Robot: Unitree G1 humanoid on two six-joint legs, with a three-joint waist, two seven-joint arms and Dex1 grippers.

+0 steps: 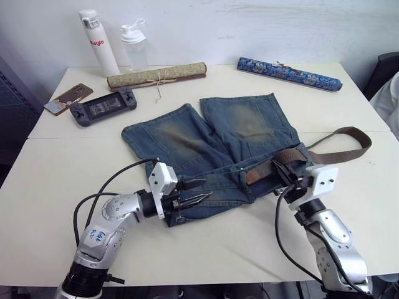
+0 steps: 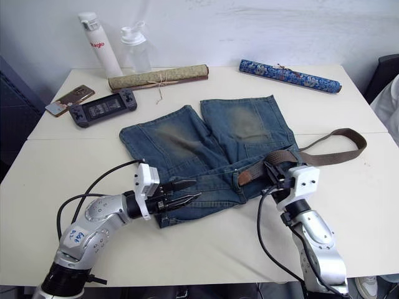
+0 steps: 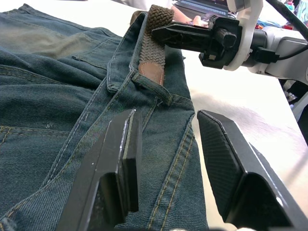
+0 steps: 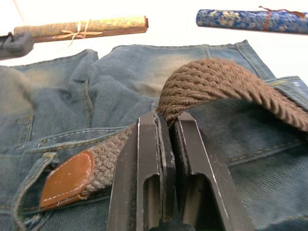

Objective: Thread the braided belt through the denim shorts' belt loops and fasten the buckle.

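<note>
So here's where I'm at with the shorts (image 1: 212, 146): they're lying flat in the middle of the table (image 1: 56, 168), legs pointing away from me, waistband on my side. The belt (image 1: 340, 146) is only partway in. Its leather-tipped end (image 4: 65, 179) has gone under at least one belt loop (image 3: 151, 86) on the right half of the waistband and pokes out near the fly. The remaining strap runs off to the right of the shorts in a big loop lying on the table. I can't actually pick out the buckle anywhere in my feeds, so I'm guessing it's at the far end of that loop.

My right gripper (image 1: 288, 167) is at the right part of the waistband, pinched nearly closed on the woven strap just behind the leather tip; from the right wrist camera the strap bunches up into a hump right past the fingers. My left gripper (image 1: 193, 192) hovers over the left part of the waistband, fingers spread apart, holding nothing. From the left wrist camera the next stretch of waistband sits right between the pads (image 3: 127, 159).

Progress-wise I'd call it early. The whole left side and back of the waistband looks unthreaded, and nothing's fastened. Next thing I figure is feeding more strap through while the left side takes the tip. That hump worries me a bit; it could just buckle instead of sliding.
</note>
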